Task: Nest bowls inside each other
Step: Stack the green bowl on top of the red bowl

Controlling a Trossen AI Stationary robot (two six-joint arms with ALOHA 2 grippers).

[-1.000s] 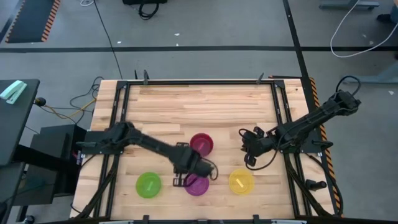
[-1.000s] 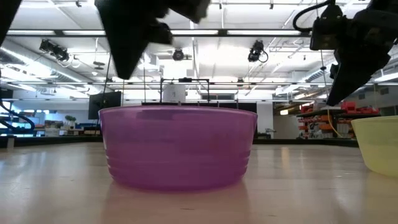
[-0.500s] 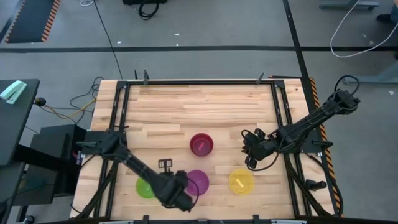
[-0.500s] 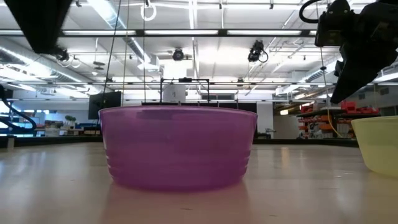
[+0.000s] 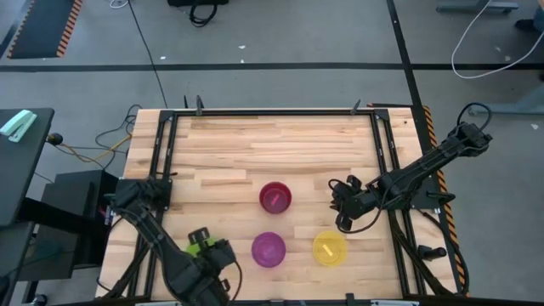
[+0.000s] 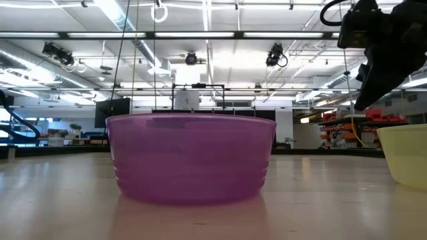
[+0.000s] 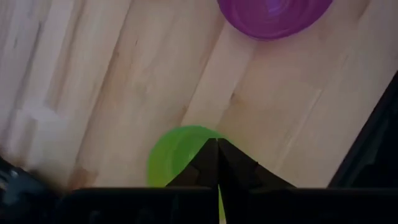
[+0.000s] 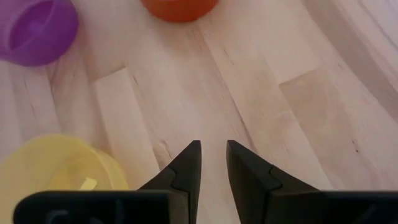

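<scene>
the wooden table (image 5: 280, 149) holds four bowls. taking the purple bowl (image 5: 269, 249) as landmark: the pink bowl (image 5: 275, 197) sits behind it, the yellow bowl (image 5: 330, 248) just beside it toward the right arm, the green bowl (image 7: 177, 155) on its other side. above the green bowl the left gripper (image 7: 217, 163) hangs with fingers pressed together, empty. beyond the yellow bowl, the right gripper (image 8: 212, 163) hovers, narrowly parted, empty.

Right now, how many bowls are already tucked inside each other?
None: the pink bowl has no other bowl in it. The purple bowl, yellow bowl and green bowl sit apart on the table. The left pincer, shut and empty, is over the green one; the right pincer waits open.
</scene>
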